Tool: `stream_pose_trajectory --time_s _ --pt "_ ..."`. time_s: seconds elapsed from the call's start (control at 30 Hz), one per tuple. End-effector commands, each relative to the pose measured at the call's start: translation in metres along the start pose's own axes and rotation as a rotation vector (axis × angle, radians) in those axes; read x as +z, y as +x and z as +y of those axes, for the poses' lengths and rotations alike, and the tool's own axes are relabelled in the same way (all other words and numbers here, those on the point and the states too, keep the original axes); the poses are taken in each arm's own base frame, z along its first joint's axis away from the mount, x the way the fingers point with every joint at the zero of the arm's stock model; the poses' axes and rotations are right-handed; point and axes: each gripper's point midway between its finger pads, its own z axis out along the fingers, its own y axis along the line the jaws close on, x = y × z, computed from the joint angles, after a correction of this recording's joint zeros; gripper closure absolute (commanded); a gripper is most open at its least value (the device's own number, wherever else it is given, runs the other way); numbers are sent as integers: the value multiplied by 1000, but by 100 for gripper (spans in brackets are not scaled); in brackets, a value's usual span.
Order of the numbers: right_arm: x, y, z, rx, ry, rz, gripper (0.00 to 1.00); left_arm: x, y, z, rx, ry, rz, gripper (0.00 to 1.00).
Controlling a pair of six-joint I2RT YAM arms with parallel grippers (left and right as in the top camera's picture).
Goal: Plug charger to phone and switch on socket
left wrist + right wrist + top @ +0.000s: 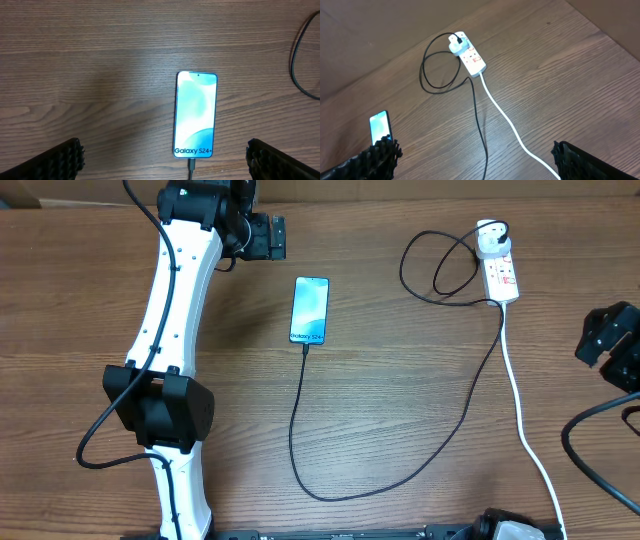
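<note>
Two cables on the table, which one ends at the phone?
The thin black charger cable: its tip meets the phone at its bottom edge. The thicker white cord leaves the power strip and runs away from the phone.

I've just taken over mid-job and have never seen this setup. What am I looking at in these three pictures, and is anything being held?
Two robot arms work at a wooden table. One picture looks straight down from overhead. The other two come from a camera on each wrist, so the dark ridged fingers in their bottom corners are that arm's own. The left gripper is open, near the phone, whose screen is lit. The right gripper is open too, facing the socket. The black charger runs from its white adapter to the phone's lower end. Nothing is held.
</note>
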Motion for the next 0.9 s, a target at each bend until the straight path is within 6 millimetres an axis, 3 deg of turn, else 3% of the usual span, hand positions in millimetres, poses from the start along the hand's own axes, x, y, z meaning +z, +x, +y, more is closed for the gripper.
stream_pose_trajectory --time_s 0.0,0.2,0.4,0.53,0.7,0.87 --pt "-4 -2 2 -9 -15 -15 0 1 -1 3 -6 -8 -2 0" --pt "-6 -3 19 -93 -106 -22 0 1 -1 3 -6 -7 -2 0" --pt "-10 -34 51 -161 -246 -239 0 1 -1 3 -7 -7 -2 0" --pt "-7 -40 75 -198 -358 -399 0 1 -1 3 -6 -7 -2 0" --pt "13 -27 87 -211 -447 -550 0 1 -1 3 -6 -7 -2 0" --pt "40 5 90 -217 -516 -656 0 1 -1 3 -6 -7 -2 0"
